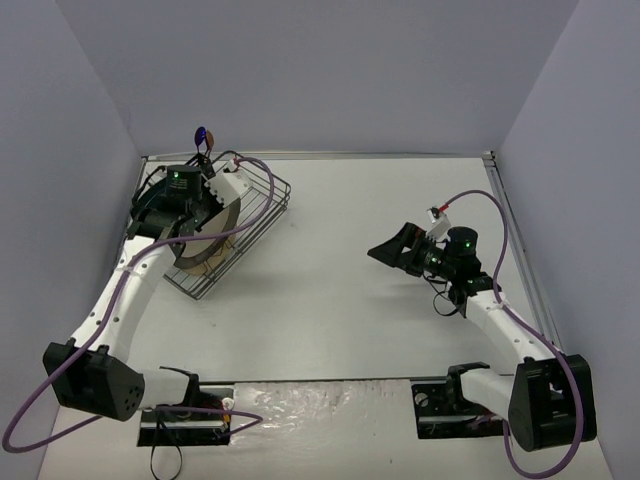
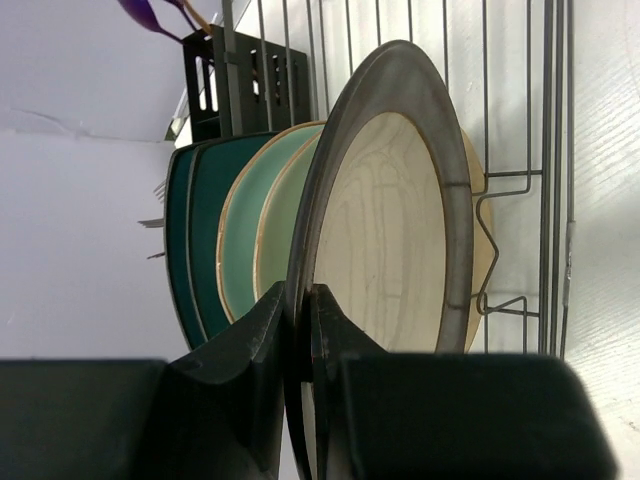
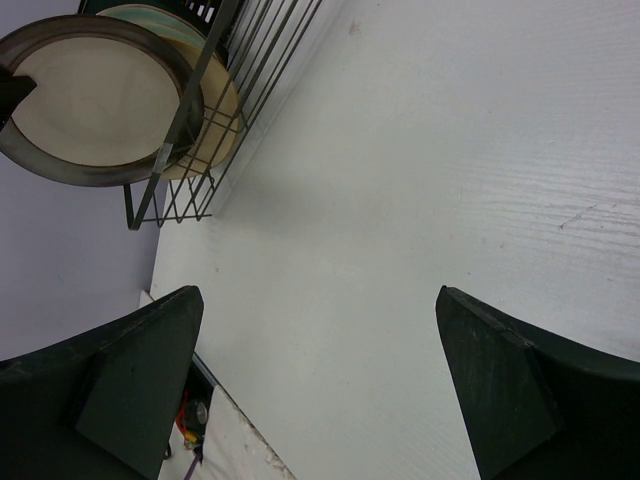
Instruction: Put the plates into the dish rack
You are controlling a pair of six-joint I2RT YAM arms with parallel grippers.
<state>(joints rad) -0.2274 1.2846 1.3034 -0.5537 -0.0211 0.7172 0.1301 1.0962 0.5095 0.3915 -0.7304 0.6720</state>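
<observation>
The black wire dish rack [image 1: 262, 205] stands at the table's far left. Standing on edge in it are two dark teal square plates [image 2: 190, 240], two pale green round plates [image 2: 245, 235] and a cream plate [image 2: 482, 250]. A beige dark-rimmed plate [image 2: 390, 230] stands upright among them, between the green plates and the cream one, and my left gripper [image 2: 300, 300] is shut on its rim. From above, this plate [image 1: 207, 255] shows under the left wrist. My right gripper [image 3: 320, 300] hangs open over bare table at mid-right, also seen from above [image 1: 380, 250], holding nothing.
A dark slotted cutlery holder [image 2: 245, 85] with a purple utensil [image 1: 203, 135] sits at the rack's far corner. Grey walls close in the table on the left, back and right. The arm bases [image 1: 180, 410] are bolted at the near edge.
</observation>
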